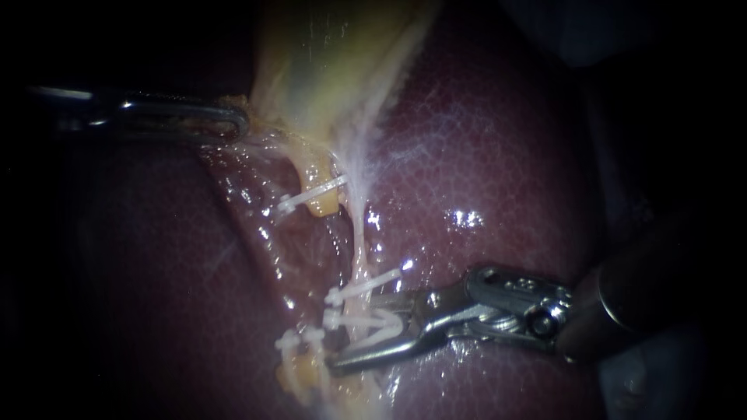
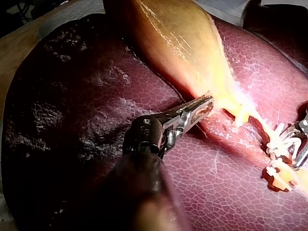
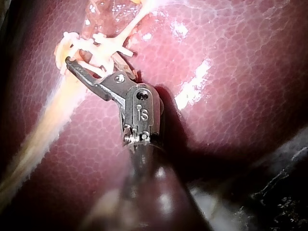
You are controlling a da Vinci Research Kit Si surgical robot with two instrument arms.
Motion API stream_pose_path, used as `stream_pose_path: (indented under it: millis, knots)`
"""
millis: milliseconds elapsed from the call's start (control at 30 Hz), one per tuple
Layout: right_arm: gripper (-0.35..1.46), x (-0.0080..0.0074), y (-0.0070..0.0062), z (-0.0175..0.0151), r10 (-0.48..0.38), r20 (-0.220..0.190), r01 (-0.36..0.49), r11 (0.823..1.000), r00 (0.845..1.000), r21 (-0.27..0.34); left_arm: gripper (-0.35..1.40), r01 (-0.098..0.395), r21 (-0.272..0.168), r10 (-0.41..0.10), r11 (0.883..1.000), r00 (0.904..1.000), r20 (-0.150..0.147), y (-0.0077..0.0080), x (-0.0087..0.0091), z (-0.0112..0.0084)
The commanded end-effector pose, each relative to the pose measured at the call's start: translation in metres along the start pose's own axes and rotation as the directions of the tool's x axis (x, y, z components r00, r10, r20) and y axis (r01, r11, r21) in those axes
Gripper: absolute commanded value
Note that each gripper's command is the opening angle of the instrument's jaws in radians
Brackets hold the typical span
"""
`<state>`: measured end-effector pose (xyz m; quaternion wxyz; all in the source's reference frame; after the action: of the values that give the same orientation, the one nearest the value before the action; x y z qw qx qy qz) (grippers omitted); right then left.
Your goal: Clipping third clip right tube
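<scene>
The right tube [image 1: 359, 237] runs as a thin pale strand from the yellow gallbladder [image 1: 327, 62] down over the liver [image 1: 498, 155]. Two white clips sit across it. Just below those, my right instrument [image 1: 354, 330] straddles the tube, its jaws spread and holding a white V-shaped clip [image 1: 372, 323]; the right wrist view shows the same clip [image 3: 103, 55] in those jaws [image 3: 94, 60]. My left instrument [image 1: 233, 123] holds the gallbladder's edge near its neck, jaws [image 2: 203, 106] closed on the tissue.
Another white clip [image 1: 311, 194] crosses the yellow stump of the left tube [image 1: 320, 204]. Two further clips sit on the left tube's lower stump beside my right instrument's lower jaw. Wet red liver [image 2: 72, 106] surrounds everything.
</scene>
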<state>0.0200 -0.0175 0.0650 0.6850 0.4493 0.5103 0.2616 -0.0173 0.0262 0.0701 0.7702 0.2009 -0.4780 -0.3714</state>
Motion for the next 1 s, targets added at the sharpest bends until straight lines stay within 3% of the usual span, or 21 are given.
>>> stream_pose_path:
  millis: [33,267,733,1000]
  knots:
    - [0.48,0.0001,0.0,0.0,0.0,0.0,0.0,1.0,1.0,0.0,-0.35,0.0,0.0,0.0,1.0,1.0,0.0,0.0,0.0,0.0]
    - [0.49,0.0012,0.0004,-0.0006,0.006,-0.024,-0.007,1.0,1.0,-0.022,-0.35,0.0,0.0,0.0,1.0,1.0,0.0,0.0,0.0,0.0]
    - [0.49,0.0072,0.0036,-0.0036,0.019,-0.112,-0.028,0.996,0.994,-0.081,-0.35,0.0,-0.001,0.0,1.0,1.0,0.0,0.0,-0.0001,0.0001]
    - [0.49,0.0084,0.0047,-0.0025,0.022,-0.142,-0.033,0.997,0.99,-0.071,-0.35,0.0,-0.001,0.0,1.0,1.0,0.0,0.0,-0.0001,0.0001]
